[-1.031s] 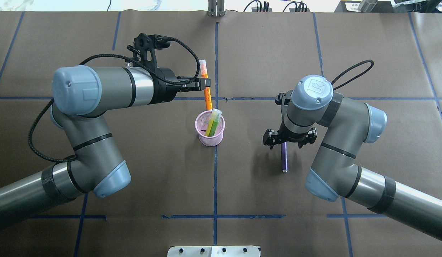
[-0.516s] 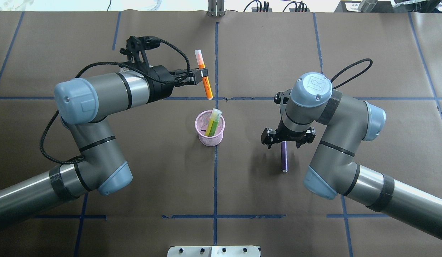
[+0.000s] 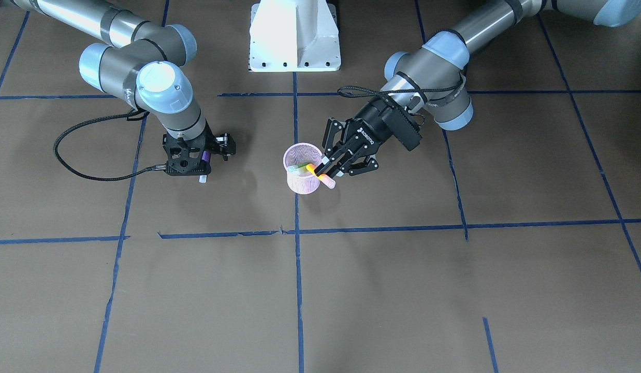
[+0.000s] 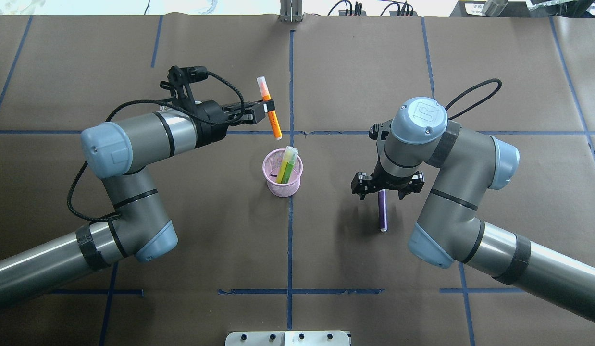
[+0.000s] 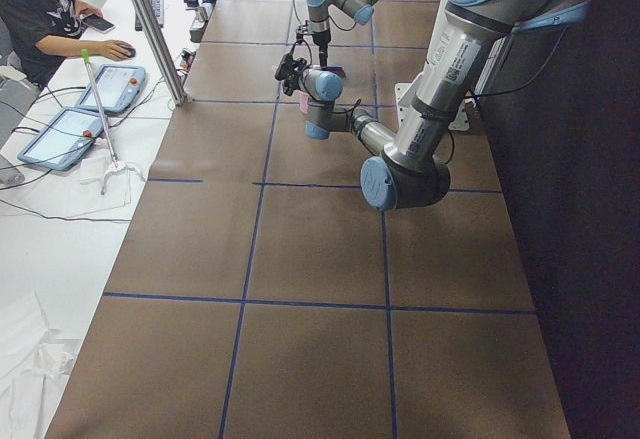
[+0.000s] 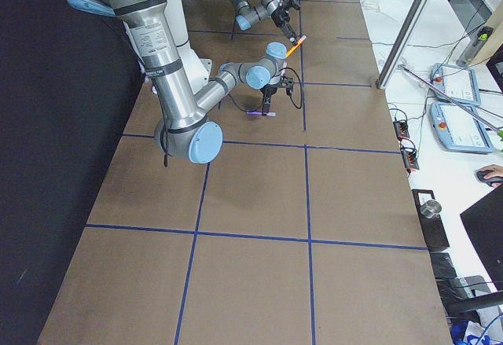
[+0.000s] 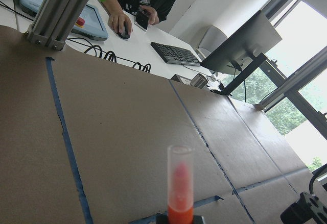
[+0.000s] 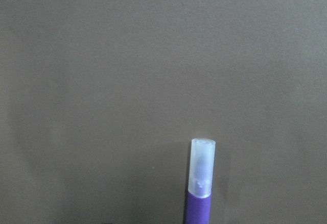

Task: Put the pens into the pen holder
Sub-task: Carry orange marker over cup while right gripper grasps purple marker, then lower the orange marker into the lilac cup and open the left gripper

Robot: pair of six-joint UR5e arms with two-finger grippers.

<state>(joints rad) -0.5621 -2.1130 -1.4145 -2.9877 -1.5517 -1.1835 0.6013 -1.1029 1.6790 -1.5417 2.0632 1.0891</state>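
Orange pen, clamped cap-up in your left gripper, hangs tilted, lower tip aimed at the pink cup just beneath; your right gripper sits over the purple pen, grip unclear.

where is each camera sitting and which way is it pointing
front-facing: across the table, facing the robot, steeply down; base on top, left arm at view's right, right arm left.
overhead: behind the robot, forward and down; both arms.
exterior left: table end on the robot's left, looking along it; left arm near.
exterior right: opposite end; right arm near.
left wrist: along the orange pen toward the operator's desk; hardly any arm.
right wrist: down at the purple pen; no arm shown.
shared: front-facing and overhead both show the pen holder.
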